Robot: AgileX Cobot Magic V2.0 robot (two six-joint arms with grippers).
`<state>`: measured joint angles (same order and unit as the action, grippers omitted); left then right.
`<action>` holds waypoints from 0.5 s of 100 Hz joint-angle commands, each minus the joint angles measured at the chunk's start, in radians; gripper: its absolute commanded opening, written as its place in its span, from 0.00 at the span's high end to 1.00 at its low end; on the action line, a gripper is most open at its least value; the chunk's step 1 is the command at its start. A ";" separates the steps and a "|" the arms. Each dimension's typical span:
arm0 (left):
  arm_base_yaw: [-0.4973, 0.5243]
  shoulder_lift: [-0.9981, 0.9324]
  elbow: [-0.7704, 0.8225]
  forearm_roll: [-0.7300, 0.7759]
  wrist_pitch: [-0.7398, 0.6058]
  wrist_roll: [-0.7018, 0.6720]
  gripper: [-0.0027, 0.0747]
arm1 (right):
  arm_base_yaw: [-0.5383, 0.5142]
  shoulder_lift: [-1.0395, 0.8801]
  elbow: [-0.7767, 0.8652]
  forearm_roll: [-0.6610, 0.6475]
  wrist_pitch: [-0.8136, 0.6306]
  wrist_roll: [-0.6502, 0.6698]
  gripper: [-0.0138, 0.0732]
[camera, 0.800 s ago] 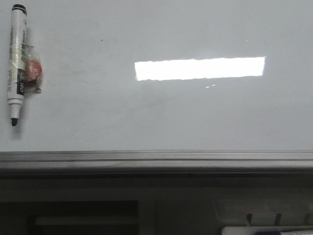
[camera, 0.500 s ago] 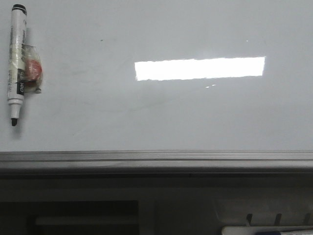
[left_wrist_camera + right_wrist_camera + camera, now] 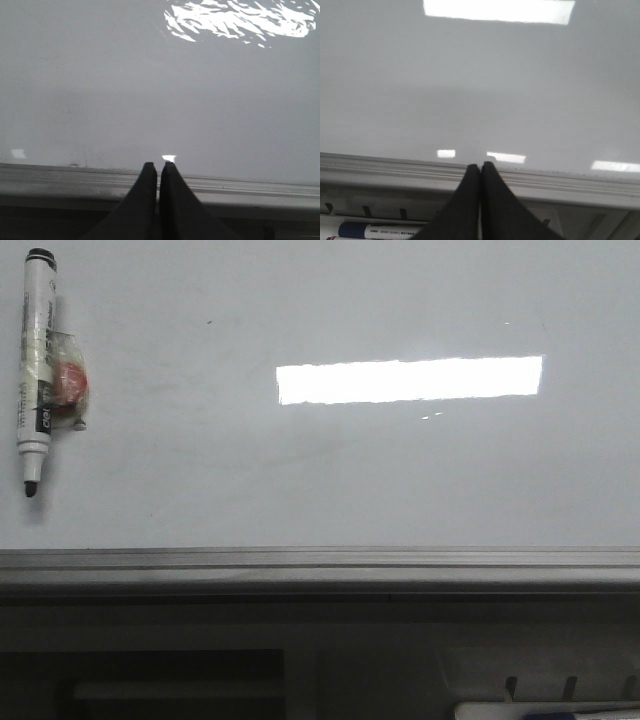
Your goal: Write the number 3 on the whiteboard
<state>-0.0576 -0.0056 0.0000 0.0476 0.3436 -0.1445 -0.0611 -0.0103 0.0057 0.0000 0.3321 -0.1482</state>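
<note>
The whiteboard [image 3: 400,480] is a glossy pale grey board with a grey metal edge strip and a bright rectangular reflection; it also fills the left wrist view [image 3: 150,90] and the right wrist view [image 3: 480,75]. No number 3 shows on it. A white marker with a black cap and black tip [image 3: 34,360] lies on the board at the far left, with a small clear-wrapped red thing [image 3: 68,382] beside it. My left gripper [image 3: 158,166] is shut and empty over the board's near edge. My right gripper [image 3: 480,165] is shut and empty over the same edge. Neither gripper shows in the front view.
The board's metal edge strip [image 3: 320,565] runs across the front. Below it, a tray at the right holds another marker with a blue band [image 3: 380,231], seen also in the front view [image 3: 545,712].
</note>
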 commanded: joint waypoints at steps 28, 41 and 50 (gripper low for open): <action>-0.001 -0.023 0.012 -0.012 -0.277 -0.006 0.99 | -0.005 -0.017 0.031 0.000 -0.363 -0.006 0.91; -0.001 -0.023 0.012 0.005 -0.292 -0.006 0.99 | -0.005 -0.017 0.031 0.000 -0.425 -0.006 0.91; 0.003 -0.023 0.012 0.024 -0.306 -0.006 0.99 | -0.005 -0.016 0.031 0.000 -0.404 -0.006 0.91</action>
<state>-0.0576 -0.0056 0.0016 0.0617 0.1379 -0.1445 -0.0611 -0.0103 0.0074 0.0000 0.0087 -0.1482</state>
